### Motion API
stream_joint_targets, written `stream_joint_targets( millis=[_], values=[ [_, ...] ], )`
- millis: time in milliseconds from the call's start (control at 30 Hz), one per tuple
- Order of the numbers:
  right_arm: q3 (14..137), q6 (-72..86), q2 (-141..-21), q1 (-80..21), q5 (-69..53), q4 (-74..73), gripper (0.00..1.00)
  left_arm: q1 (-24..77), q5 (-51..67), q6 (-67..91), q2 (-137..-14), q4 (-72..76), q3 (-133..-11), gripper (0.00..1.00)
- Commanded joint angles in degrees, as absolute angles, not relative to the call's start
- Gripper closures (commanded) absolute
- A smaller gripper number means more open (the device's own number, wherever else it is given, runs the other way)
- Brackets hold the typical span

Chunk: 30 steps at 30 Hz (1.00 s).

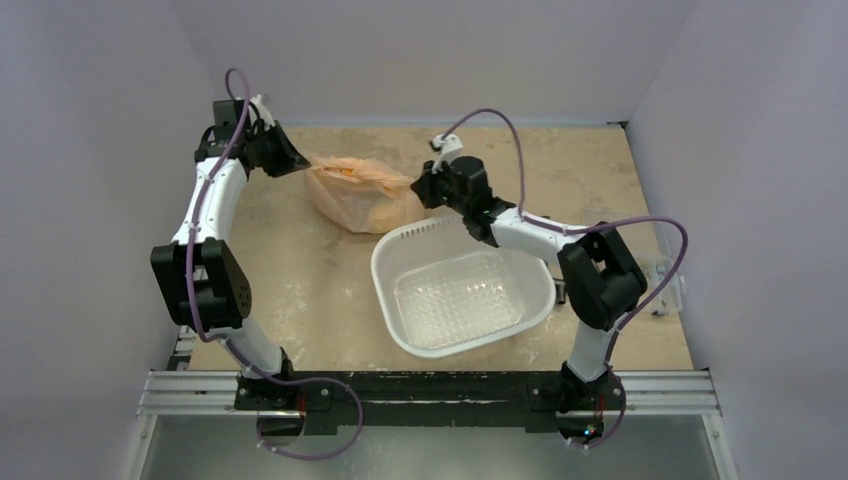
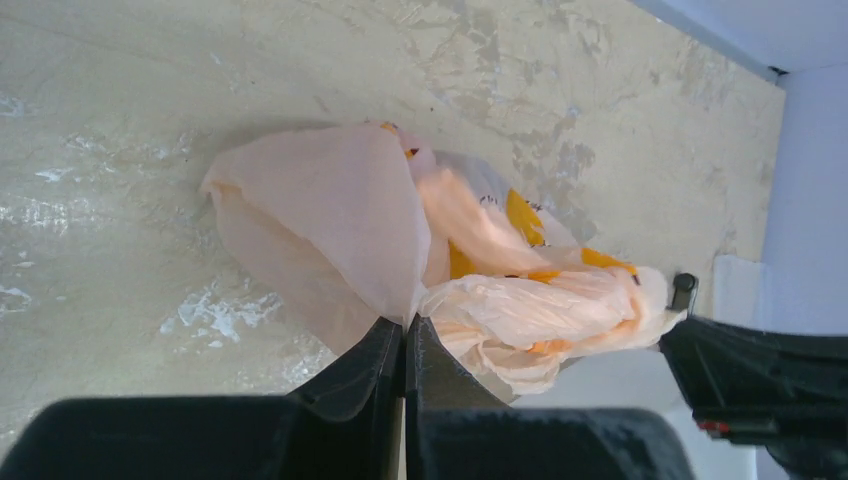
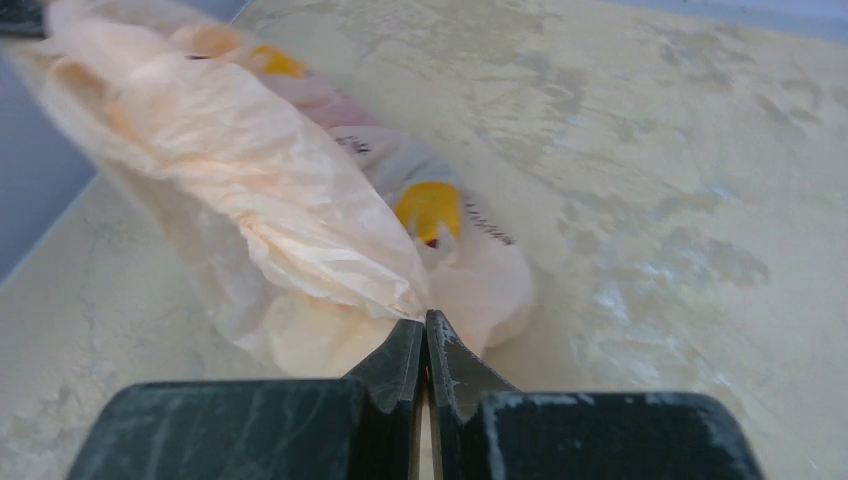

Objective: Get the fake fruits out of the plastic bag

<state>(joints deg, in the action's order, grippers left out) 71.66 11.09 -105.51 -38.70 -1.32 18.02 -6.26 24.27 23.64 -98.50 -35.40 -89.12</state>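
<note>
Plastic bag [image 1: 360, 195]: we see it held up above the table [image 1: 300, 290], at the far middle, between the two grippers.
Fake fruits: none shows outside the bag. Yellow-orange patches show through the film, and we cannot tell whether they are fruit or print.
Long axis: it runs from the bag's far-left end to its near-right end, straight from one gripper to the other.
Left gripper [image 2: 405, 325]: its jaws are pressed together with a fold of the bag's film pinched at the tips, at the far-left end.
Right gripper [image 3: 425, 320]: its jaws are likewise closed tight on a gathered fold of film at the near-right end.
Nearer arm: neither, since each has its own end of the bag in its grip.
Basin [image 1: 460, 300]: white, perforated, nothing in it, just beside the bag on the near-right, under the right forearm.
Coming move: we judge it turns on where the bag's mouth lies along that axis, which we cannot make out.
</note>
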Motion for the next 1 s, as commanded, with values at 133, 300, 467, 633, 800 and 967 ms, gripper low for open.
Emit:
stream_joint_targets(
  millis=[133,300,467,633,800,967],
  values=[
    [67.5,24.7,-103.8,-29.4,-11.7,29.4,1.00,-7.3,31.3,27.4,-98.9,-30.0,-89.2,1.00],
    [73.3,13.8,-103.5,-30.4,-9.4,19.8,0.76,-6.6,33.8,29.0,-100.1,-29.1,-89.2,1.00],
    [83.1,-8.0,-105.6,-36.7,3.0,8.4,0.46,-6.0,34.6,29.1,-100.4,-28.9,-89.4,1.00],
    [87.5,-27.7,-109.8,-46.5,19.2,7.6,0.30,-5.5,35.2,29.1,-100.4,-28.9,-89.5,1.00],
    [95.6,-32.0,-115.7,-50.6,27.5,7.2,0.28,-4.7,35.4,28.8,-100.4,-29.1,-89.6,1.00],
    [103.1,-33.2,-121.5,-52.1,35.5,8.3,0.32,-3.2,35.1,27.8,-100.6,-29.9,-90.2,1.00]
  ],
)
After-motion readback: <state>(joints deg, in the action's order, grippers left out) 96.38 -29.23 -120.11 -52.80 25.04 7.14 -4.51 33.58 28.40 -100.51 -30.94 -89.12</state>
